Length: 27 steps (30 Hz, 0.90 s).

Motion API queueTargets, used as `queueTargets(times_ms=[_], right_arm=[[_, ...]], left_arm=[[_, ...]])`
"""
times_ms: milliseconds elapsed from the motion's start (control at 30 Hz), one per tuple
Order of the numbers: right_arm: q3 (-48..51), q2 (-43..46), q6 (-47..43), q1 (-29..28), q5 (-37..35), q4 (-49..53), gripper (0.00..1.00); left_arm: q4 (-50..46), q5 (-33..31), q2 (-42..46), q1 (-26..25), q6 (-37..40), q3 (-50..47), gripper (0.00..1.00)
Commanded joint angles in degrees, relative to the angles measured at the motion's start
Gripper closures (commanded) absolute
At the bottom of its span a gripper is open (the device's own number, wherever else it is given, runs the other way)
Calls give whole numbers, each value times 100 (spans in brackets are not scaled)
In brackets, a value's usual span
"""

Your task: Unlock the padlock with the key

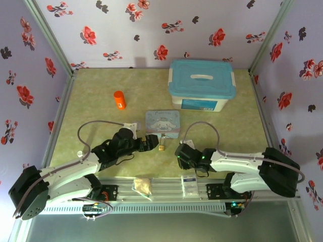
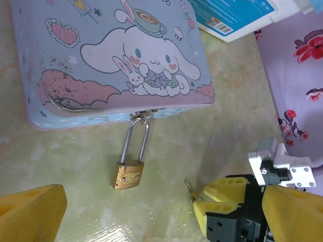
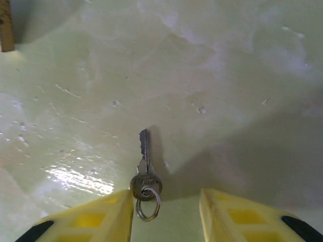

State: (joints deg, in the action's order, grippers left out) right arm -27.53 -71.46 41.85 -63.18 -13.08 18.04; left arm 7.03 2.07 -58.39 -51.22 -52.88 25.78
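I record the right gripper (image 3: 166,201) low by the table's (image 3: 227,75) near edge. Its fingers stand apart either side of the key (image 3: 145,161), one touching the bow, not clamped. The left gripper (image 2: 164,212) is spread wide, holding nothing. Farther in, mid-table, the padlock (image 2: 127,174) lies flat, shackle through the tin's (image 2: 101,60) clasp.

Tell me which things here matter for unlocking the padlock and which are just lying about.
For the job: padlock, key, cartoon tin the padlock hangs from.
Lying about: orange bottle, blue-lidded box, white packet, small bag.
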Motion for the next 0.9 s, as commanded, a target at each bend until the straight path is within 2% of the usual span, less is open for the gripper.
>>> queueTargets(times_ms=[0,133,300,367,467,500,633,767,867], right_arm=[[-190,-178,151,-105,-359,-186,63],[-152,-337,199,-139,-314,-361,70],[-108,-468,221,-298,-293,-486,72],[18,-483,169,-300,-243,-757,77],[89,-543,171,-230,-188,-898,97],[90,-557,154,-180,-117,-883,100],[152,-430,6,-6,128,-818,100],[330,40,-236,138,363,-1004,100],[418,543,-515,180,435,-1085,100]], left_arm=[[36,-183,-65,-50,-152,66,0],[66,-270,-73,-55,-161,31,0],[129,-287,-171,-55,-153,41,0],[179,-304,-224,-55,-153,32,0],[157,-306,-311,-55,-133,70,0],[46,-320,-322,-75,-49,137,0],[-681,-425,-366,-115,412,542,0],[-705,-437,-317,-150,401,589,1],[-772,-518,-317,-331,564,767,6]])
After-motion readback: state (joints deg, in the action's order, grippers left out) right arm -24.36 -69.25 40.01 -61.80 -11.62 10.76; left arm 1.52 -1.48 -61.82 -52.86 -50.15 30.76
